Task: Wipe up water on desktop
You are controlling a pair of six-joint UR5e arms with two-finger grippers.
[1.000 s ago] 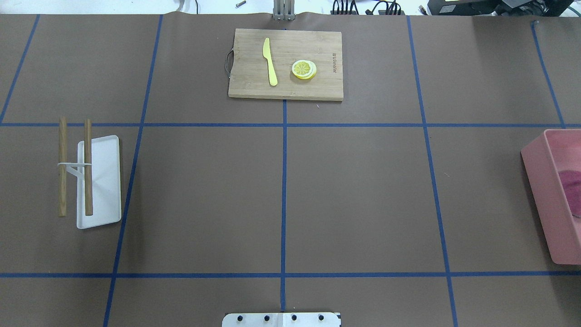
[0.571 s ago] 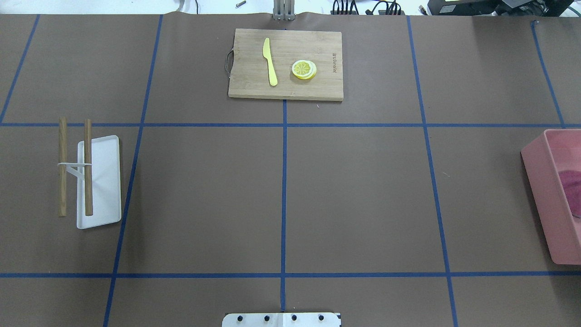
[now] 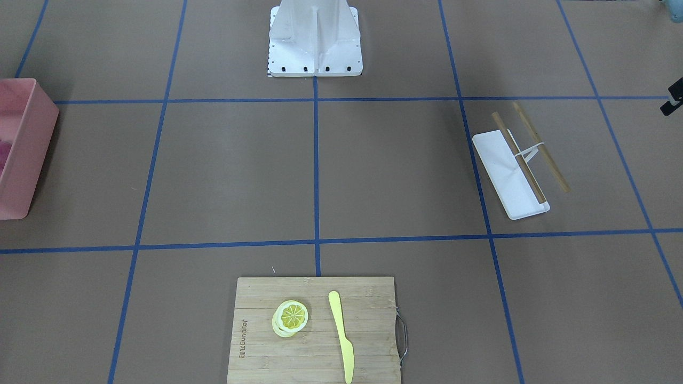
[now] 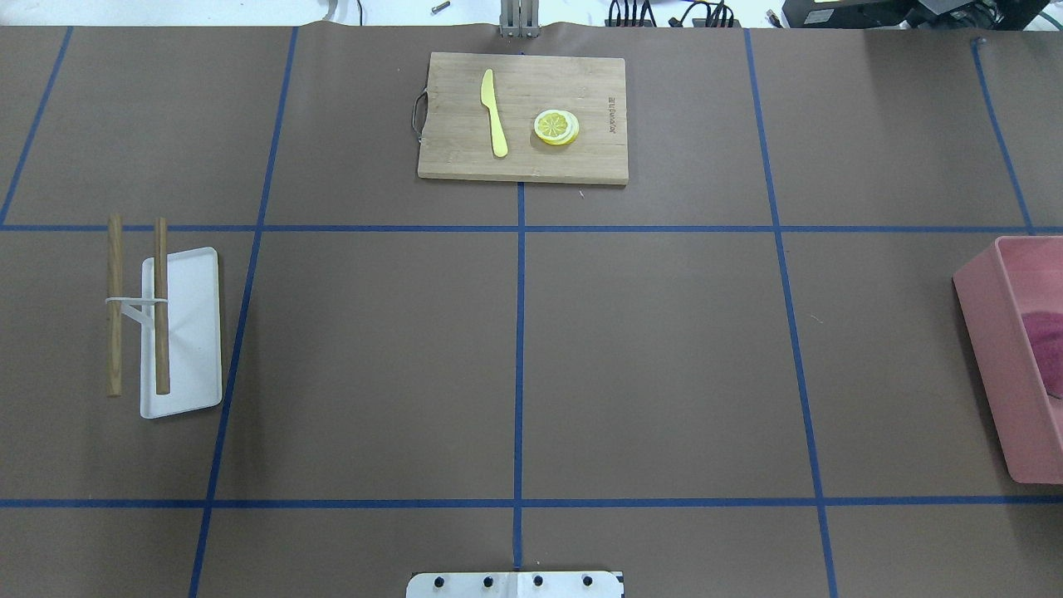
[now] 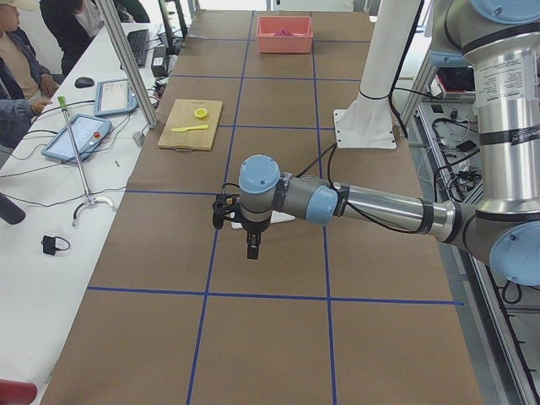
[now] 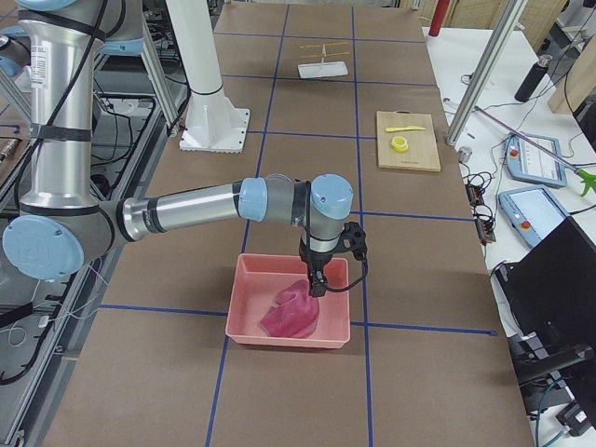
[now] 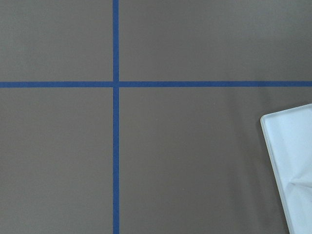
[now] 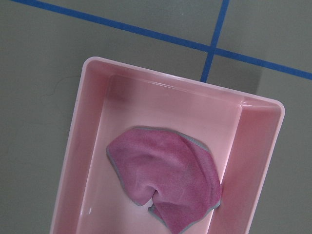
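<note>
The desktop [image 4: 656, 365] is a matte brown surface split by blue tape lines; I see no water on it. A pink cloth [image 8: 165, 180] lies crumpled in a pink bin [image 8: 92, 146] at the table's right end. In the exterior right view my right gripper [image 6: 317, 284] hangs over the bin, well above the cloth [image 6: 291, 312]; I cannot tell if it is open or shut. In the exterior left view my left gripper [image 5: 252, 249] points down over the desktop beside a white tray; I cannot tell its state. Neither wrist view shows fingers.
A white tray [image 4: 187, 332] with two wooden sticks [image 4: 161, 307] across it lies at the left. A bamboo cutting board [image 4: 523, 158] with a yellow knife [image 4: 493, 112] and lemon slices [image 4: 556, 127] sits at the far middle. The robot base [image 3: 315, 37] stands at the near edge.
</note>
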